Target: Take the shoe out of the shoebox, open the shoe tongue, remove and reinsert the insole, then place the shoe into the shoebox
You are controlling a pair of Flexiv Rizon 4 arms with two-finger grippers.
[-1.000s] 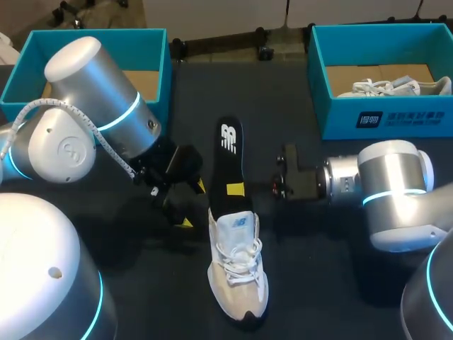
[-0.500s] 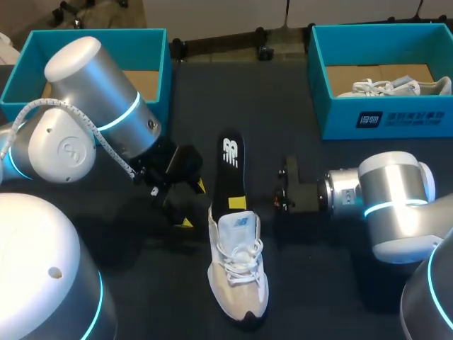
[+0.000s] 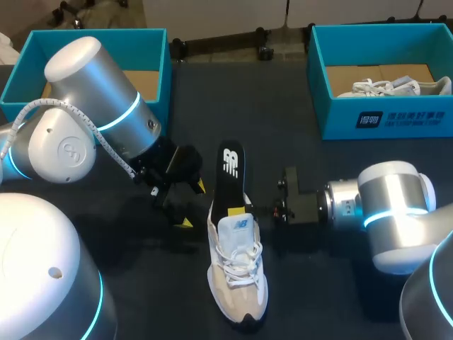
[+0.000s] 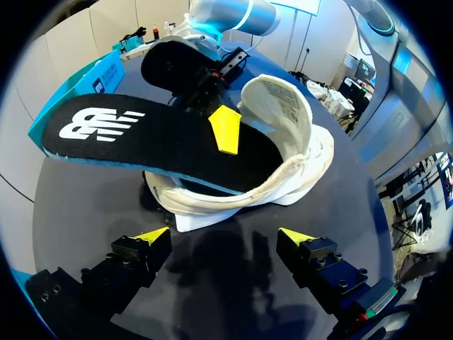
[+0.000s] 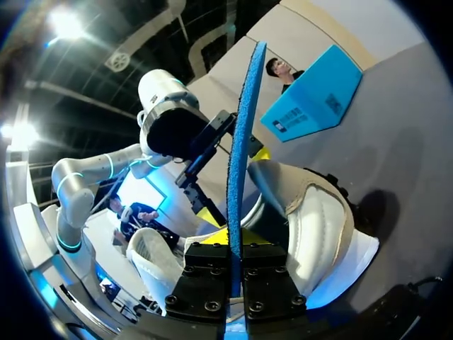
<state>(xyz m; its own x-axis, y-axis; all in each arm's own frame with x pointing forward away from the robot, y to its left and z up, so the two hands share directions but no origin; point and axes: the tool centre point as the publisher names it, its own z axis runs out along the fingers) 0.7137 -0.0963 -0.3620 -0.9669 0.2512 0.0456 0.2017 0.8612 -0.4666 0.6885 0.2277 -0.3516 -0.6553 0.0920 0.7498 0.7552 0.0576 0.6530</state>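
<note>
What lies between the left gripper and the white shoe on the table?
Only bare dark table. The left wrist view shows an unbroken stretch of it from the open left gripper to the shoe.

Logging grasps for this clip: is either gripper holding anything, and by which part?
The right gripper pinches the insole by its side edge, mid-length, just outside the shoe. The left gripper is open and empty.

Black table (image 3: 283,106), matte flat top, soft shadows across it, faint sheen in places
</note>
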